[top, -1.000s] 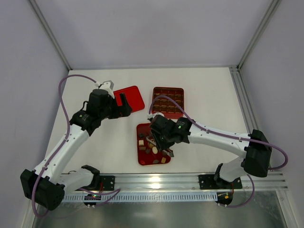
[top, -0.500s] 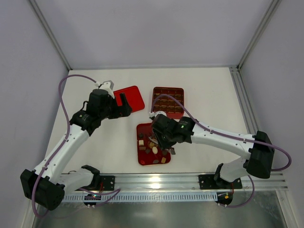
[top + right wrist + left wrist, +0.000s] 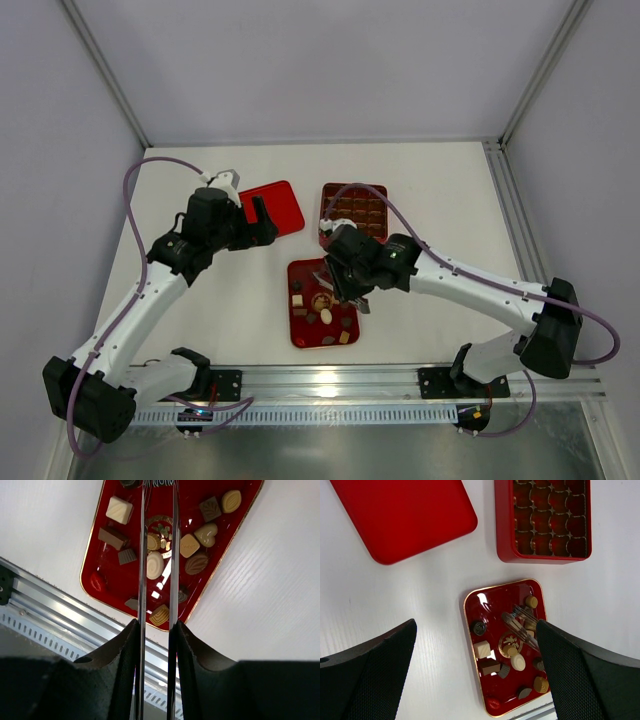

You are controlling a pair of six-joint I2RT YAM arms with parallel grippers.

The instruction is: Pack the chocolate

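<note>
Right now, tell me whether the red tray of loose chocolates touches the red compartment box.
Apart. The left wrist view shows a strip of bare white table running between the tray and the compartment box.

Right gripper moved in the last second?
Yes. The right gripper, gripping tweezers, has shifted away from the arm bases toward the red compartment box, still above the chocolate tray.

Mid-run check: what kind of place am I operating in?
Likely a lab test cell: white table walled by panels, arms bolted to an aluminium rail, just a chocolate tray, grid box and red lid.
</note>
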